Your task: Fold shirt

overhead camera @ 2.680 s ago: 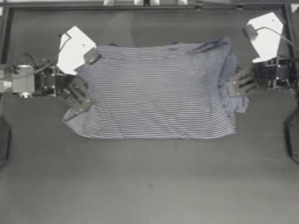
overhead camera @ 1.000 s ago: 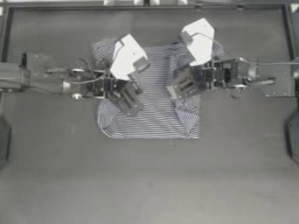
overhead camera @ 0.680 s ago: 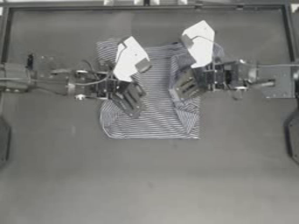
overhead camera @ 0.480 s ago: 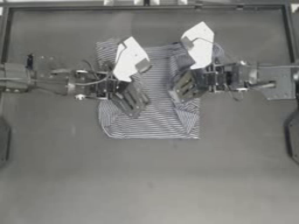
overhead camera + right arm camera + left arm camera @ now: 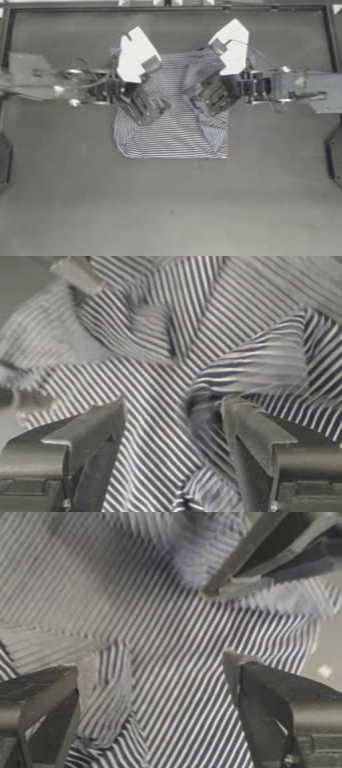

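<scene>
**Operator:** Top view: report the position of the shirt [image 5: 175,125].

**Technician:** The shirt lies on the dark table [image 5: 167,210], in the upper middle of the work area. Both side portions are folded inward, so the garment forms a narrow, roughly rectangular shape. The lower hem runs approximately straight. The upper part is partly covered by the two arms.

**Operator:** State of the left end effector [image 5: 145,106]?

**Technician:** It reaches in from the left and sits over the left half of the shirt. The left wrist view shows its jaws spread apart, with striped fabric lying between them and a raised crease of cloth near one jaw. No fabric is clamped.

**Operator:** State of the right end effector [image 5: 208,99]?

**Technician:** It reaches in from the right and sits over the right half of the shirt, near the left unit but apart from it. The right wrist view shows its jaws also spread, with a puckered fold of striped fabric between and just beyond them. Whether the jaw tips touch the cloth cannot be determined.
</scene>
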Tool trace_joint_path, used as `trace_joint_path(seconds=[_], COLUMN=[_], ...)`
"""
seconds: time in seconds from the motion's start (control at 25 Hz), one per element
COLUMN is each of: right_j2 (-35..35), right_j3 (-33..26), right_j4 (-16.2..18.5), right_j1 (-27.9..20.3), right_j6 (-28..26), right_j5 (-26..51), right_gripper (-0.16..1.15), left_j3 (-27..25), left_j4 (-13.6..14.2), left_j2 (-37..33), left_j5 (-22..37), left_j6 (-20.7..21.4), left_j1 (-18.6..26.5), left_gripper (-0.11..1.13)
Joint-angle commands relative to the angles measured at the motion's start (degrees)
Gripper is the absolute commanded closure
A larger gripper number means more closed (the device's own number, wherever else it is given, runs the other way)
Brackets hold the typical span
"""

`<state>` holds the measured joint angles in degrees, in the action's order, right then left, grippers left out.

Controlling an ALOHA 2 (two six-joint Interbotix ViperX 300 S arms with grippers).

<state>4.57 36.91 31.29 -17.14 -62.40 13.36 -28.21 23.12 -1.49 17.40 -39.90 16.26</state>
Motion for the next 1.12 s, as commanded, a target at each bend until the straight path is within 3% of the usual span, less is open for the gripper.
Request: trace_joint_path(seconds=[0.04,0.2,0.28,0.48,0.64,0.76,0.88,1.0,1.12], right_j2=[3.6,5.54,6.86,10.11,11.87,12.66,12.48,11.69,9.4], right_j3=[-1.32,-1.14,-0.7,1.14,1.85,1.32,-0.62,-3.6,-5.89], right_j4=[0.88,2.64,5.36,10.28,10.63,9.4,4.31,-8.53,-19.95], right_j1=[-0.09,0.09,0.88,3.78,6.06,8.61,11.51,11.95,12.22], right_j6=[0.09,0.18,0.18,2.2,6.06,11.6,21.01,35.68,50.27], right_j5=[-0.18,-0.44,-0.62,-1.23,-0.44,4.66,14.59,24.96,29.53], right_gripper=[0.09,0.09,0.08,0.07,0.07,0.07,0.07,0.07,0.07], left_j3=[0.18,-1.14,-2.46,-6.33,-7.73,-7.47,-6.59,-5.27,-4.04], left_j4=[0.35,0.35,0.35,0.44,-0.35,-0.44,-0.35,-0.44,-0.62], left_j2=[-5.8,-8.53,-9.93,-12.92,-13.71,-13.54,-13.54,-12.74,-10.37], left_j5=[0.97,1.67,1.67,0.79,0.97,2.81,6.42,11.95,16.0], left_j6=[0.88,2.55,3.78,10.2,16.08,17.75,19.51,21.45,22.24], left_j1=[0.26,0.0,-0.26,-2.72,-6.06,-8.53,-10.72,-12.04,-13.01], left_gripper=[0.0,0.0,0.0,0.0,-0.01,-0.01,-0.01,-0.01,-0.01])
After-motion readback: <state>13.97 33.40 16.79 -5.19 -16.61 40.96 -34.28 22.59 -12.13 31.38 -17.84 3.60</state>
